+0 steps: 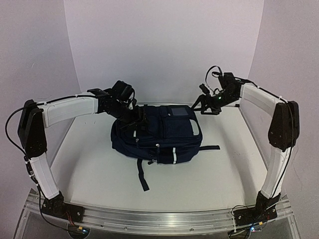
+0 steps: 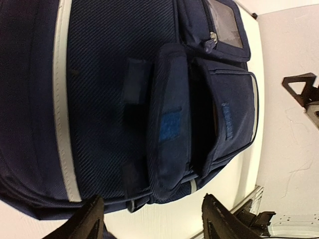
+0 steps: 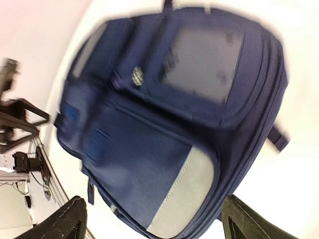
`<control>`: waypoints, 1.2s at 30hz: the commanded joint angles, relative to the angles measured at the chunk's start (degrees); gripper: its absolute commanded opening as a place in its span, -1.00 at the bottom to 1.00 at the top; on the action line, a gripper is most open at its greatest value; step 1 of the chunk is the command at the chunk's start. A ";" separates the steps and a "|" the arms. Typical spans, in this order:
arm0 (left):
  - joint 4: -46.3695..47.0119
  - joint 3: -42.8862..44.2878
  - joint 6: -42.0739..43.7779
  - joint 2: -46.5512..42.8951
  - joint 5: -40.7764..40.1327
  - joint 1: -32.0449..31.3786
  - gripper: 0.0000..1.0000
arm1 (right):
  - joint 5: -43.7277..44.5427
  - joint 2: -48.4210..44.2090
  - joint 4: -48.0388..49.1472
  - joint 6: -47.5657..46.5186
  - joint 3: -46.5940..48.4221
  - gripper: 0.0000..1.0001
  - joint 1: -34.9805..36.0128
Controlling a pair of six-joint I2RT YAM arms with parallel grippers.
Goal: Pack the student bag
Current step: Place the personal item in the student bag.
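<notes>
Navy fabric bag [image 1: 159, 134] lies flat in the middle of the counter [image 1: 94, 169], front side up, probably so its pockets can be reached. The left fingers [image 1: 130, 115] hang over the left part of its front, and the right fingers [image 1: 203, 105] are near the far right corner, apart from it. From the left wrist, the fingers are released and empty beside a front pocket [image 2: 172, 124] that seems open. The right wrist view is blurred; its fingers stand wide, grasping nothing.
</notes>
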 commanded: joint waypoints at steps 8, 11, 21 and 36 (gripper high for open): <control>9.29 1.62 -1.26 4.94 5.32 0.80 0.10 | -10.83 -1.25 3.78 5.98 1.17 -0.03 7.66; 10.21 2.69 -1.37 5.87 6.15 0.80 -0.12 | -10.42 0.39 5.49 7.15 1.51 -0.31 11.17; 13.91 3.67 -1.18 6.42 8.37 0.81 -0.83 | 0.00 5.89 9.70 10.78 -1.58 -0.98 15.73; 22.75 5.49 0.17 9.29 18.75 0.10 -0.92 | -0.15 5.55 11.04 12.19 -0.49 0.08 14.56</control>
